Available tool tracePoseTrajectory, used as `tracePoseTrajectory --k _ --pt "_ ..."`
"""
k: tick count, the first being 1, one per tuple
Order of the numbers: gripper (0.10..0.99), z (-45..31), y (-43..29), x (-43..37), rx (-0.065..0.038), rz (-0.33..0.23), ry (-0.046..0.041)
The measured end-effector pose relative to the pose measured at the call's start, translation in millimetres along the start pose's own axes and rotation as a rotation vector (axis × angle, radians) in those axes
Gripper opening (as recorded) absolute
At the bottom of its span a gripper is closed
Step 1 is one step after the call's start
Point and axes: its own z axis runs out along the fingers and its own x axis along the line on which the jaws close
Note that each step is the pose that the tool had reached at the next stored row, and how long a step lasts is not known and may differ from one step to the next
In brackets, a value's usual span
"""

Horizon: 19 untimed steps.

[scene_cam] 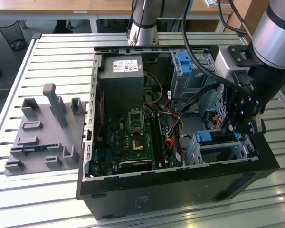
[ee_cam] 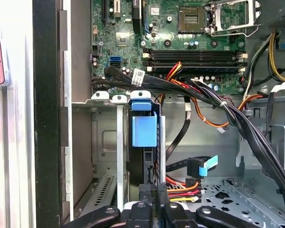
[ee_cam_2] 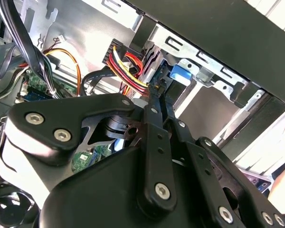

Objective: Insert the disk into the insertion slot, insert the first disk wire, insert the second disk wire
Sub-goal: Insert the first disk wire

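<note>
The gripper [ee_cam: 152, 191] hangs low inside the open computer case [scene_cam: 180, 192], its fingers [ee_cam_2: 154, 107] drawn close together with a thin gap between them; whether they pinch anything cannot be told. Just beside the fingertips lies a bundle of red, yellow and black wires [ee_cam: 183, 188], and near it a black cable with a blue plug [ee_cam: 203, 167]. Beyond the fingertips the disk [ee_cam: 145, 129] sits in the insertion slot [ee_cam: 104, 142], its blue carrier end showing between the grey metal walls. Farther off is the green circuit board [ee_cam: 180, 42]. The case rests on a slatted table [scene_cam: 52, 52], with a grey holder plate [scene_cam: 42, 137] to the exterior view's left.
</note>
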Motion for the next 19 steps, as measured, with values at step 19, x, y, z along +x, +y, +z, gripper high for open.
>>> tracePoseTrajectory --k 19 --pt "0.235 -0.3 -0.5 0.0 0.0 0.0 0.0004"
